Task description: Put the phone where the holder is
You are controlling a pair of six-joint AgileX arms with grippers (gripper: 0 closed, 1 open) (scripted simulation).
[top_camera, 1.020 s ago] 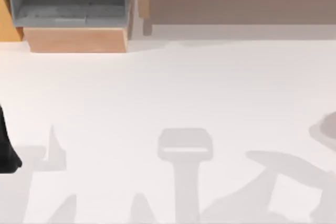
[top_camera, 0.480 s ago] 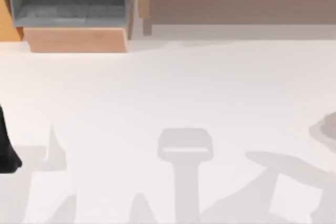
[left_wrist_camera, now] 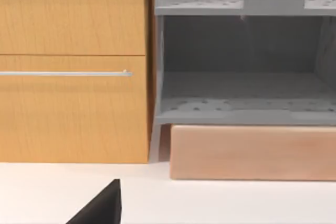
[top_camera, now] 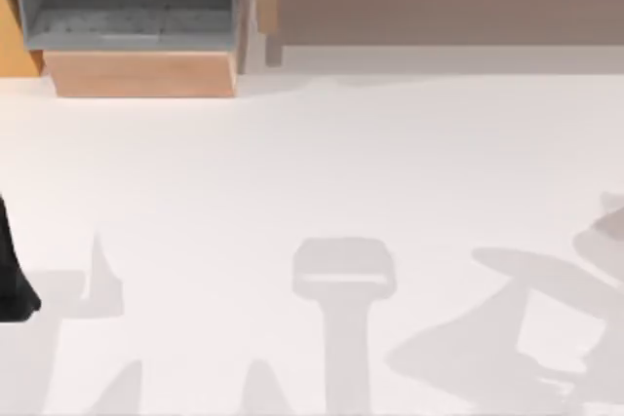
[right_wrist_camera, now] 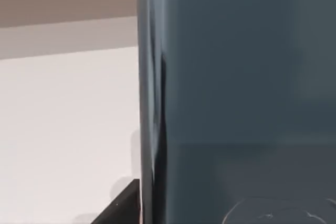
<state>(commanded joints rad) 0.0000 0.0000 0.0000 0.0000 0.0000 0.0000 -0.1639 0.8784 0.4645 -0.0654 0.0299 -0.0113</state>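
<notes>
As counted: one phone [right_wrist_camera: 236, 87] close up.

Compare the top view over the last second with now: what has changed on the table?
The shadows at the table's right side shifted: the long dark band moved toward the right edge and higher up in the picture, so something above that side is moving. The left arm at the left edge, the grey shelf unit and the wooden block stayed put.

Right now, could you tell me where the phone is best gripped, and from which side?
Probably across its width, on the long edges: the phone is a flat glossy slab whose thin dark rim gives the only hold. It sits just before the right arm's wrist camera, so come face-on with that arm. The left arm is parked at the table's left.
</notes>
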